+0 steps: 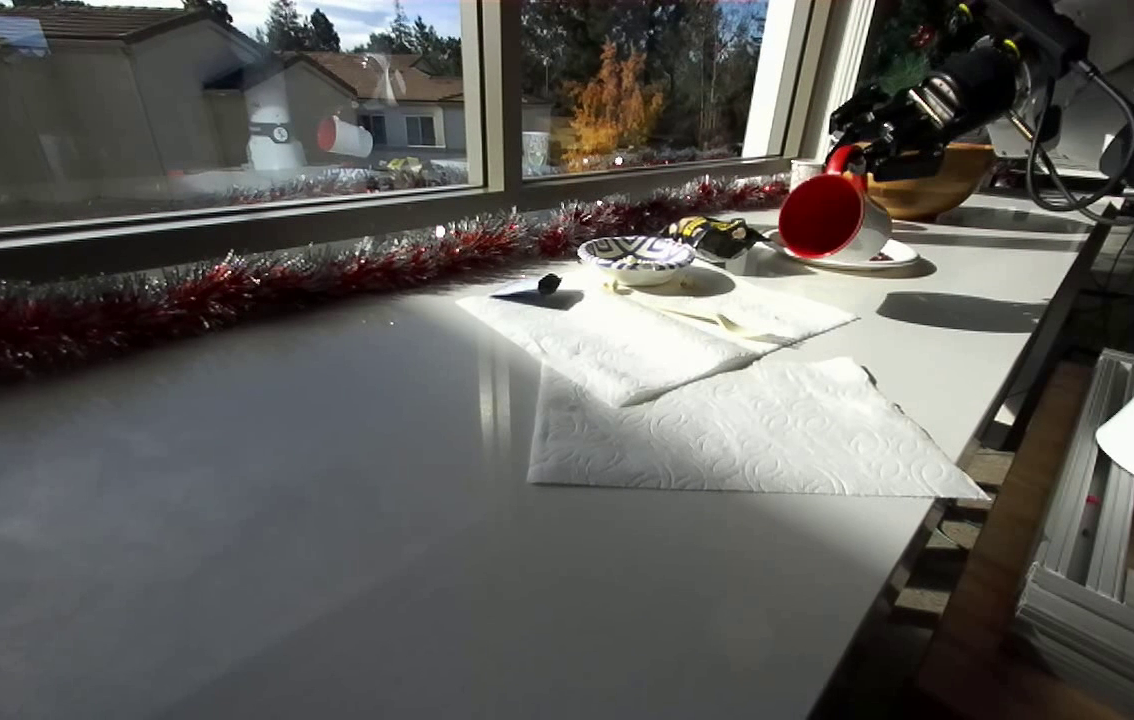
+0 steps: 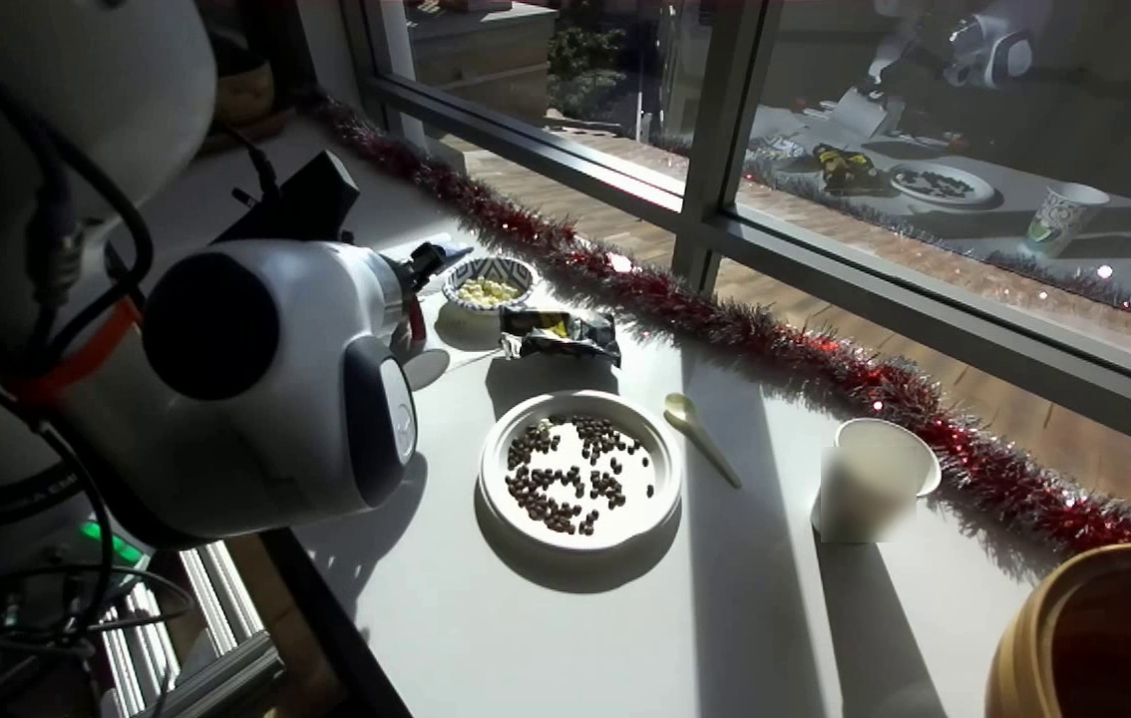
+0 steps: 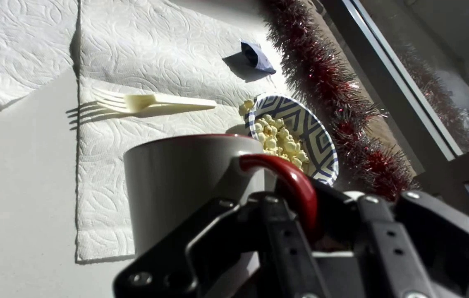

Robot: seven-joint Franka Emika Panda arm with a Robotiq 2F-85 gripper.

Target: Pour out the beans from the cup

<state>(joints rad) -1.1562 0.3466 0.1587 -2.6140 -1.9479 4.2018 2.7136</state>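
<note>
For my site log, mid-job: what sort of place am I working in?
Perhaps a home or an office, decked for the holidays; I can't tell which. Red and silver tinsel runs along the foot of the large windows, and a patterned bowl of popcorn suggests snacking.

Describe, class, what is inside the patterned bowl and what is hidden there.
Popcorn lies in the bowl, with bare patterned side showing beside it. In the wrist view, the mug covers part of the bowl's edge. What lies beneath the popcorn is covered.
</note>
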